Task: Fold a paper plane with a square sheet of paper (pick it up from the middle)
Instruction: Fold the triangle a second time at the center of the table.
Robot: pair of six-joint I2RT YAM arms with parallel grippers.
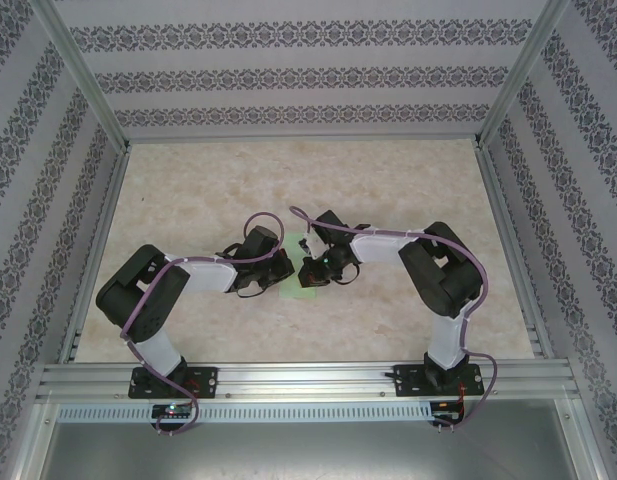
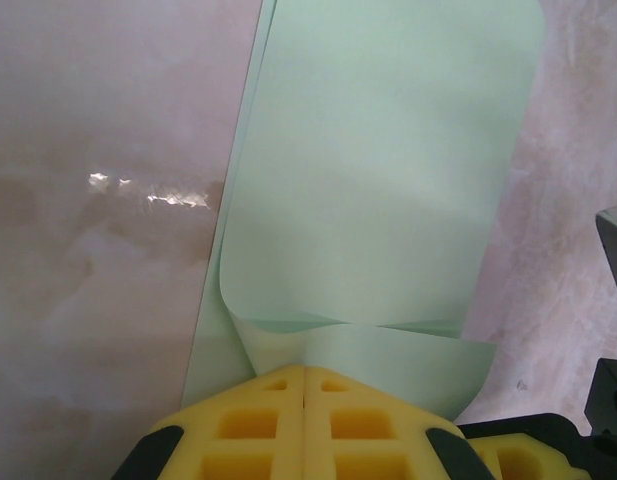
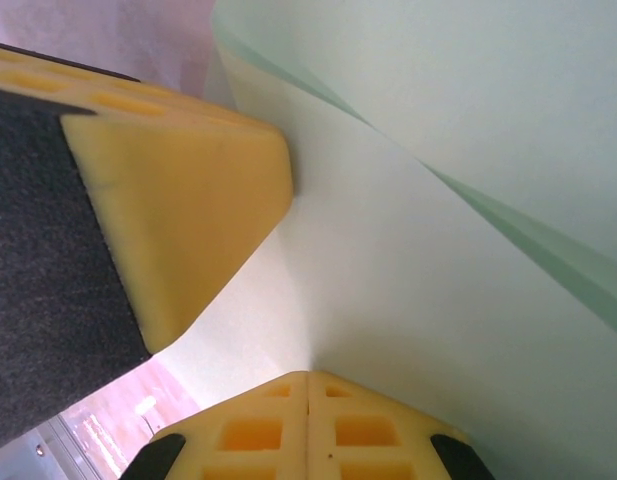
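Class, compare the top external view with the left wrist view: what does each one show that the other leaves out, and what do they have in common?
Top external view: the left arm and right arm whole, bolted to the metal rail, with patterned walls around. Left wrist view: the pale green paper with its near edge curled over and pinched in the shut yellow fingers of the left hand. Shared: the green paper lying on the marbled table.

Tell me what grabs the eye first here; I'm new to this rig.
The pale green paper stands out first, curling up off the marbled table at its centre. Both arms meet over it there: the left gripper and right gripper each have yellow fingers shut, pinching a fold of it.
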